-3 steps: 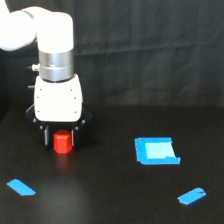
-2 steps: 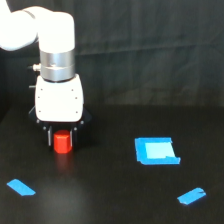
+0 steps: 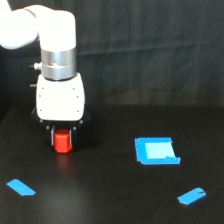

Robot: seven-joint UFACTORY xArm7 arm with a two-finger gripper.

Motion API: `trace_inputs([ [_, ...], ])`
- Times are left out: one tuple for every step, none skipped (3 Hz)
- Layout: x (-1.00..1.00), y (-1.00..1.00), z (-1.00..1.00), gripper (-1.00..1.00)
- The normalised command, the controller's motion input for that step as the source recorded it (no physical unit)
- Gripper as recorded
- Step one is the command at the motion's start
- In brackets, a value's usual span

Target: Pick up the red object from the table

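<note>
Black table (image 3: pixel 120 200) bears a stubby red-orange block (image 3: pixel 63 142) between the hand (image 3: pixel 63 134) fingers; grip unclear

I count one red object (image 3: pixel 63 141), a single stubby block, and it is the only red thing I see. There is one table (image 3: pixel 110 200), matte black, under everything. On it I count three blue pieces in all: one larger blue square patch (image 3: pixel 156 151) toward the exterior view's right, and two small blue tape strips, one (image 3: pixel 21 187) near the exterior view's left edge, the other (image 3: pixel 191 196) at lower right. I have one gripper (image 3: pixel 63 134) on one arm (image 3: pixel 56 55).
</note>
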Motion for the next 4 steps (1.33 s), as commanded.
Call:
trace_inputs([
  [0.31,-0.14,0.92,-1.00],
  [0.22,-0.05,1.00,-1.00],
  [0.14,0.01,0.95,-1.00],
  [0.18,-0.09,1.00,-1.00],
])
